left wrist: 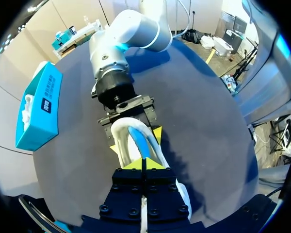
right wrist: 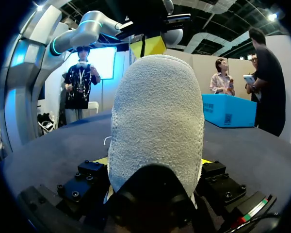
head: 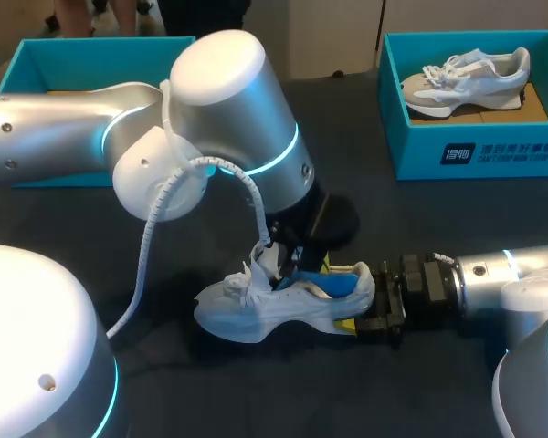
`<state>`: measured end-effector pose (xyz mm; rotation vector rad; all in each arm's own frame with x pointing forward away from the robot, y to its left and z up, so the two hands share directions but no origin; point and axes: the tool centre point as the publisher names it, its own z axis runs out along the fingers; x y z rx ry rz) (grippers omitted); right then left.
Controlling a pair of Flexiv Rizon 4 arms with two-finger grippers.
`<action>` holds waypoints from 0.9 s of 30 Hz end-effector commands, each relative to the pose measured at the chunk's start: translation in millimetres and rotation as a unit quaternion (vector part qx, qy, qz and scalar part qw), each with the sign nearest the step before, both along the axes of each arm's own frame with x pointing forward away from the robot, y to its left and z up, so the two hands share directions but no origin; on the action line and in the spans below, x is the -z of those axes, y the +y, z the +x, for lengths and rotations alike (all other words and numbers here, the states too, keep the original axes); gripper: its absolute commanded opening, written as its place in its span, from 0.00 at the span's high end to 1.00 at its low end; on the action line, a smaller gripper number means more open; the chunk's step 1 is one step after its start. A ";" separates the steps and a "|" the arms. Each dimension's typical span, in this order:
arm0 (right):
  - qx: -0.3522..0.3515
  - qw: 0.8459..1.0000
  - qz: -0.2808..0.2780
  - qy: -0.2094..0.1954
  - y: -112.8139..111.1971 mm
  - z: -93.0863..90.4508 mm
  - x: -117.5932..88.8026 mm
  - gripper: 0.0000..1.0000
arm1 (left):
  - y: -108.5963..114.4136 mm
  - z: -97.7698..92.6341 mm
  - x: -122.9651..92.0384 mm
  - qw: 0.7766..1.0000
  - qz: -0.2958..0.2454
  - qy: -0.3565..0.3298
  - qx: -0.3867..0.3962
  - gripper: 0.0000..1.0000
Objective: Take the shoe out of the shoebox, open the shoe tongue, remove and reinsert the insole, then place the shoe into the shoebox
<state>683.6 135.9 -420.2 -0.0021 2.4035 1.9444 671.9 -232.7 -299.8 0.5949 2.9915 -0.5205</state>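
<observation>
The white shoe point(head: 256, 310) lies on the desk point(head: 420, 383), and my right gripper point(left wrist: 135, 131) squeezes the shoe's heel to stop it sliding, so my left gripper point(left wrist: 143, 165), just above the shoe's opening, can pinch the blue insole point(head: 333, 285).

Black logo print point(head: 499, 152) on shoebox point(head: 420, 157) side

A dark table point(head: 420, 219) is seen underneath everything. Toward its far right corner a teal box point(head: 420, 151) is set, and a grey-and-white sneaker point(head: 466, 80) is held inside it.
</observation>
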 end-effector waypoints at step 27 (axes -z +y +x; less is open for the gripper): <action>0.001 1.000 -0.001 0.000 2.8 -1.7 2.9 1.00 | -6.3 -7.5 -3.1 1.000 0.027 0.005 -0.003 0.57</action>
